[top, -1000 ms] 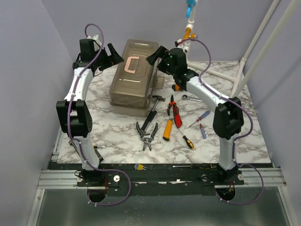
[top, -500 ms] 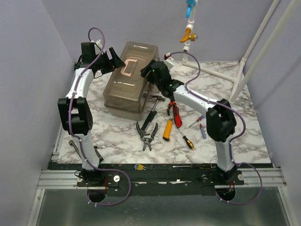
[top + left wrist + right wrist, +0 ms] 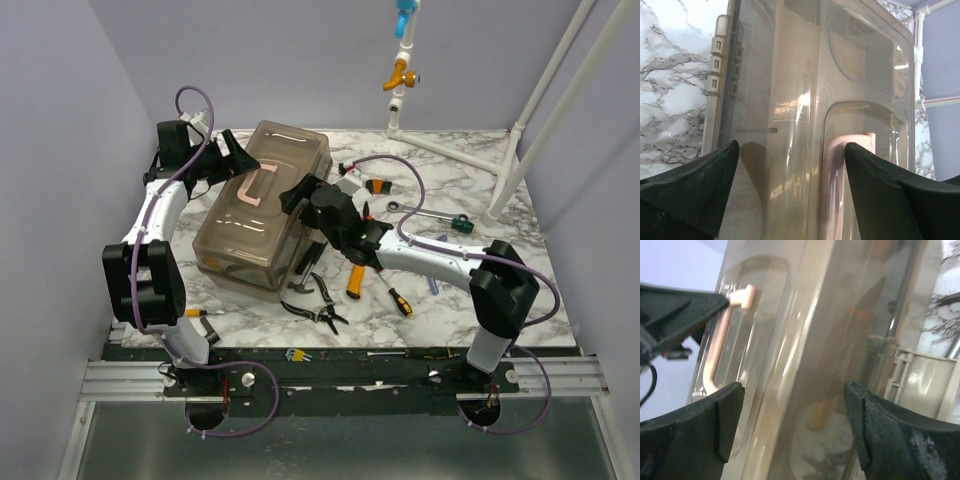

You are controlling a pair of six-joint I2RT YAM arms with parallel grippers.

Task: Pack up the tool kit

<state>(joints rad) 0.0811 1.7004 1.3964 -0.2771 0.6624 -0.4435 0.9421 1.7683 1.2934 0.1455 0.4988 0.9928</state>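
The translucent brown toolbox point(image 3: 262, 205) lies closed and slanted on the marble table, pink handle point(image 3: 252, 187) on top. My left gripper point(image 3: 232, 155) is open at the lid's left edge, beside the handle. In the left wrist view its jaws point(image 3: 792, 195) straddle the lid point(image 3: 805, 90), and the right finger touches the handle point(image 3: 840, 165). My right gripper point(image 3: 300, 192) is open against the box's right side. In the right wrist view point(image 3: 795, 430) it straddles the box wall point(image 3: 805, 365). Loose tools lie to the right: pliers point(image 3: 318, 303), a yellow-handled tool point(image 3: 356, 280), a black-and-yellow screwdriver point(image 3: 393, 295).
A wrench point(image 3: 420, 212), a green-tipped tool point(image 3: 460, 222) and an orange piece point(image 3: 375, 186) lie at the back right. Hex keys point(image 3: 297, 354) sit on the front rail, a small screwdriver point(image 3: 200, 313) at the near left. White pipes point(image 3: 520, 150) stand at the right; walls enclose the table.
The toolbox has slid toward the near left and turned, with both open grippers moving along with it. The right arm now stretches low across the tools.
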